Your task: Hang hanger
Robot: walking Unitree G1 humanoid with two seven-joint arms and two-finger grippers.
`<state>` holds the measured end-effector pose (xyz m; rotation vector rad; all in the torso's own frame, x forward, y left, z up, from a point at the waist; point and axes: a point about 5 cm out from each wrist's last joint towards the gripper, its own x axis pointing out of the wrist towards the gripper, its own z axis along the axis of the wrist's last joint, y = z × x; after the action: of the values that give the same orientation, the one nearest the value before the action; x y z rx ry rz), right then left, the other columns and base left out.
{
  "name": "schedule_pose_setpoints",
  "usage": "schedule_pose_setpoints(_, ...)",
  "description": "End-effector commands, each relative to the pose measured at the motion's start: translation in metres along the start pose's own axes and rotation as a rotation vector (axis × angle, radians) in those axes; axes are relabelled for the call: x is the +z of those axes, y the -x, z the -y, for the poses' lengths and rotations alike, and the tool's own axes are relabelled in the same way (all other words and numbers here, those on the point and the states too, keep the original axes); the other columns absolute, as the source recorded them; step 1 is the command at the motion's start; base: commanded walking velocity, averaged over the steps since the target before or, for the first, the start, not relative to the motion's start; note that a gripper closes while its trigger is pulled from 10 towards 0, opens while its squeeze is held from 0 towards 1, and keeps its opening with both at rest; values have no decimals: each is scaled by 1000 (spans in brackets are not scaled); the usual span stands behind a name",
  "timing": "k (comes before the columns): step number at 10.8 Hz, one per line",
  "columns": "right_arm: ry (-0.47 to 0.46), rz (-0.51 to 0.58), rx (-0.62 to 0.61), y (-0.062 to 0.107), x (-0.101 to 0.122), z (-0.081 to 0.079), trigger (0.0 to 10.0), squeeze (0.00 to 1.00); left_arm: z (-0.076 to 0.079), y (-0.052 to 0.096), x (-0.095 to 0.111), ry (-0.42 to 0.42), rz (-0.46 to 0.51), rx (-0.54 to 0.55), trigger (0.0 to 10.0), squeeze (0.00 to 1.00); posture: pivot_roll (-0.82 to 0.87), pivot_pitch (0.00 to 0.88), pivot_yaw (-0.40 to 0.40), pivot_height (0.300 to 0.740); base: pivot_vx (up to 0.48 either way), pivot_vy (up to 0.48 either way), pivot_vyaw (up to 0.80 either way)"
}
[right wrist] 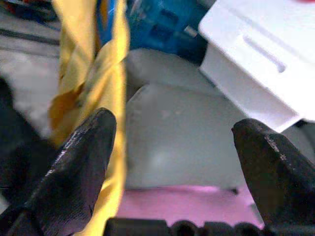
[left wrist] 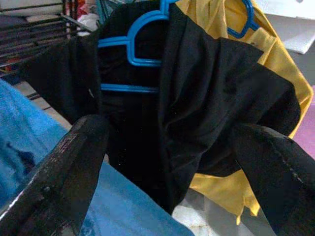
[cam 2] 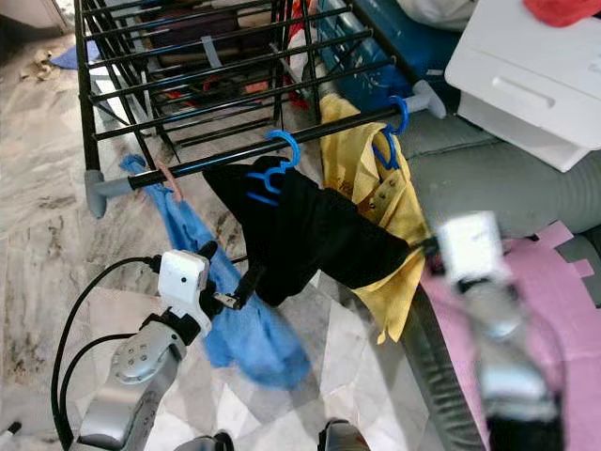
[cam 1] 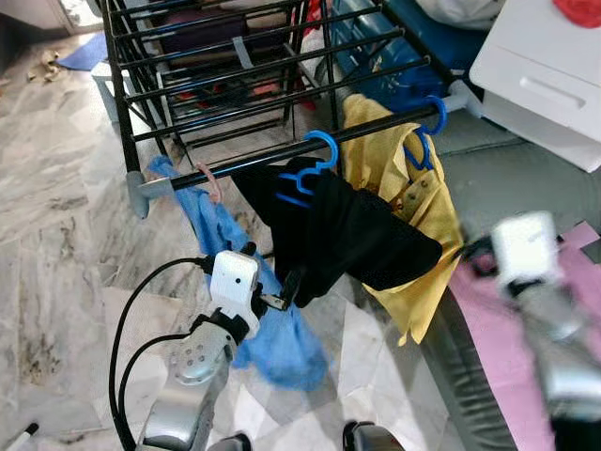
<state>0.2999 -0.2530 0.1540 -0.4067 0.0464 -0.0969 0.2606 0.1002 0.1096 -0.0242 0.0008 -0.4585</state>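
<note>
Blue hanger (cam 1: pixel 302 174) with black shirt (cam 1: pixel 347 235) is hanging on the rack (cam 1: pixel 282 155); both grippers, left (left wrist: pixel 167 162) and right (right wrist: pixel 172 157), are gaping empty beside it, likely needing withdrawal.

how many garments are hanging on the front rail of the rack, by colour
black garment on a blue plastic hanger: 1
yellow shirt on a second blue hanger: 1
blue cloth hung on the black rail, hook pinkish: 1
total: 3
</note>
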Motion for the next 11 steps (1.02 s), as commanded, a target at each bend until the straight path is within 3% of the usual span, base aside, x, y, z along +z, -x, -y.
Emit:
schedule_pose_setpoints(1, -8, -4, 23, -1, -2, -2, 10000, 0, -2, 3, 1, 1, 3, 5, 10000, 0, -133, 186, 52, 740, 326, 0, 0)
schedule_pose_setpoints(6, 8, -25, 174, 7, -17, -28, 10000, 0, -1, 3, 0, 4, -2, -8, 10000, 0, -130, 181, 60, 740, 385, 0, 0)
schedule_pose_setpoints(7, 6, -27, 166, 7, -17, -27, 10000, 0, 0, 4, -1, 8, -8, -9, 10000, 0, -130, 178, 57, 740, 352, 0, 0)
schedule_pose_setpoints(10, 42, -12, -7, 6, -16, -16, 10000, 0, -1, 5, -4, 4, -24, 3, 10000, 0, -124, 173, 53, 740, 0, 0, 0)
schedule_pose_setpoints(11, 25, -25, -5, 6, -19, -17, 10000, 0, -1, 5, -4, 1, -26, 3, 10000, 0, -124, 173, 53, 740, 0, 0, 0)
